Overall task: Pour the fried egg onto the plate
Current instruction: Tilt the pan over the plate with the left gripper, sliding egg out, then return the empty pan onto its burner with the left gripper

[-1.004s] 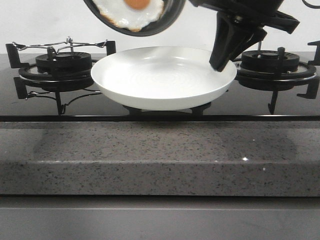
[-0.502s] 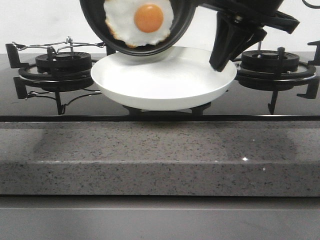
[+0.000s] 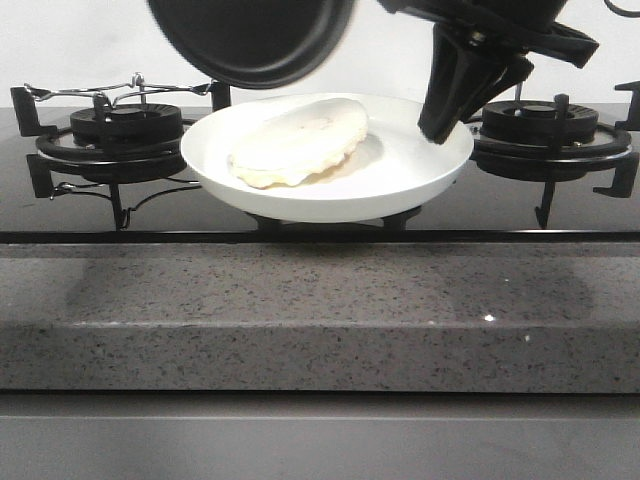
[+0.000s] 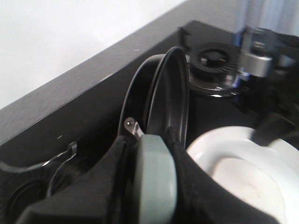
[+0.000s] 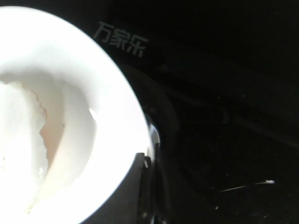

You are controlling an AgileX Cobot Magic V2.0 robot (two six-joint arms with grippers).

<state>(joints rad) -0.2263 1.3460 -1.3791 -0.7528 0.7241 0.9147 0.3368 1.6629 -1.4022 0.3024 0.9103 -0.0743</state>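
Observation:
The fried egg [image 3: 300,145] lies in the white plate [image 3: 425,160], pale side up, with no yolk showing. The black frying pan [image 3: 250,40] hangs tilted above the plate's far left side, and I see no egg in it. In the left wrist view my left gripper [image 4: 152,147] is shut on the pan's grey-green handle [image 4: 154,182], with the pan [image 4: 166,93] on edge and the plate [image 4: 215,144] beside it. My right gripper [image 3: 440,128] is shut on the plate's right rim. The right wrist view shows its jaws [image 5: 149,163] clamped on the rim [image 5: 117,121], with the egg [image 5: 18,140] inside.
The plate stands on the middle support of a black gas hob. A burner with a wire rack [image 3: 125,122] is to its left and another burner [image 3: 540,125] to its right. A speckled stone counter edge [image 3: 320,320] runs along the front.
The egg slid out of the tipped pan and landed flipped in the plate. The pan has since risen and turned, and no egg shows in it. The right gripper has not moved.

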